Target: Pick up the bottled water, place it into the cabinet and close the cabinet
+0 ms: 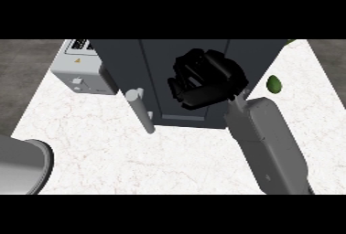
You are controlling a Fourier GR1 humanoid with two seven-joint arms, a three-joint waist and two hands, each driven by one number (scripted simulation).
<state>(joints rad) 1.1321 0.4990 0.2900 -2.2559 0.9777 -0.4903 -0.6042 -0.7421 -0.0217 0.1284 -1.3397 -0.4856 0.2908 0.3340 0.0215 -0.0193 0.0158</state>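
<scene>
My right hand is raised in front of the dark cabinet at the back of the counter. Its fingers are curled inward as if round something. The bottled water shows nowhere on the counter, and the curled fingers hide whatever is inside them. The cabinet's door stands shut, its grey bar handle pointing toward me just left of the hand. My grey right forearm runs up from the lower right. Only a grey stretch of my left arm shows at the lower left, and its hand is out of view.
A light grey appliance stands at the back left beside the cabinet. A small green fruit lies on the white marble counter right of the cabinet. Bare counter spreads in front of the cabinet, between my arms.
</scene>
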